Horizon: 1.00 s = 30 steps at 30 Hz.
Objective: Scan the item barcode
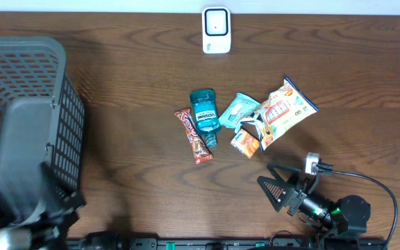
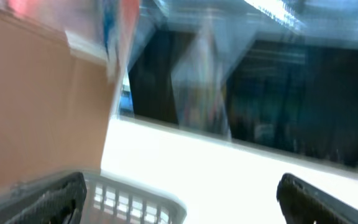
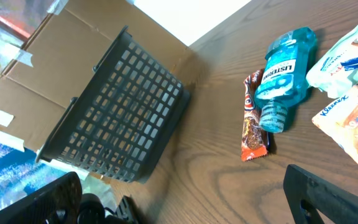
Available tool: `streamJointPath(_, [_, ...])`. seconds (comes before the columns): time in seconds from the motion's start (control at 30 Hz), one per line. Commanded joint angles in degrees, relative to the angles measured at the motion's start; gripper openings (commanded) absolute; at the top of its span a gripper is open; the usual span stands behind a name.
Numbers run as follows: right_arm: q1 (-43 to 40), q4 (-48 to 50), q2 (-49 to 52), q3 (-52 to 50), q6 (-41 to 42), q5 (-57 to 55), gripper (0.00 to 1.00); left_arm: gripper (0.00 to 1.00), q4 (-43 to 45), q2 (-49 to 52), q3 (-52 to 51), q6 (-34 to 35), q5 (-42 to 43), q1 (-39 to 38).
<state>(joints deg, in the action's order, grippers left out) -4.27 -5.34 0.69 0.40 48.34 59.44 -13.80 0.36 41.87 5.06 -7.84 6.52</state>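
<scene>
Several items lie in a cluster mid-table: a teal mouthwash bottle (image 1: pixel 203 114) (image 3: pixel 284 68), a brown candy bar (image 1: pixel 194 136) (image 3: pixel 253 121), a pale blue tissue pack (image 1: pixel 239 109) (image 3: pixel 344 59), a snack bag (image 1: pixel 283 111) (image 3: pixel 353 124) and a small orange packet (image 1: pixel 245 143). A white scanner (image 1: pixel 216 30) stands at the far edge. My right gripper (image 1: pixel 268 179) (image 3: pixel 185 205) hovers open and holds nothing, just in front of the cluster. At the lower left, over the basket's near end, my left gripper (image 1: pixel 55 201) (image 2: pixel 179 205) shows blurred, open and with nothing between its fingers.
A tall dark grey mesh basket (image 1: pixel 26 104) (image 3: pixel 123 112) (image 2: pixel 135 196) fills the left side of the table. A cardboard box (image 3: pixel 48 56) stands to the left of it. The right arm's cable (image 1: pixel 377 187) loops at the lower right.
</scene>
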Motion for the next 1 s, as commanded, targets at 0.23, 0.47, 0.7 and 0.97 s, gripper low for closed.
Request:
streamJointPath(0.23, [-0.13,-0.46,-0.24,-0.09,-1.25,2.56,0.99,0.98,-4.17,-0.15,-8.52,2.56,26.36,-0.20])
streamJointPath(0.47, [-0.13,-0.46,-0.24,-0.09,-1.25,2.19,0.99,0.98,-4.15,-0.13,-13.33,2.34,31.43,-0.20])
streamJointPath(0.7, [-0.13,-0.46,-0.24,-0.09,-1.22,2.19,0.99,0.98,-3.08,-0.13,-19.93,2.34,37.00,-0.20])
streamJointPath(0.97, [-0.13,-0.46,-0.24,-0.09,-1.20,2.19,0.99,0.98,1.07,-0.13,-28.02,2.38,36.98,-0.20])
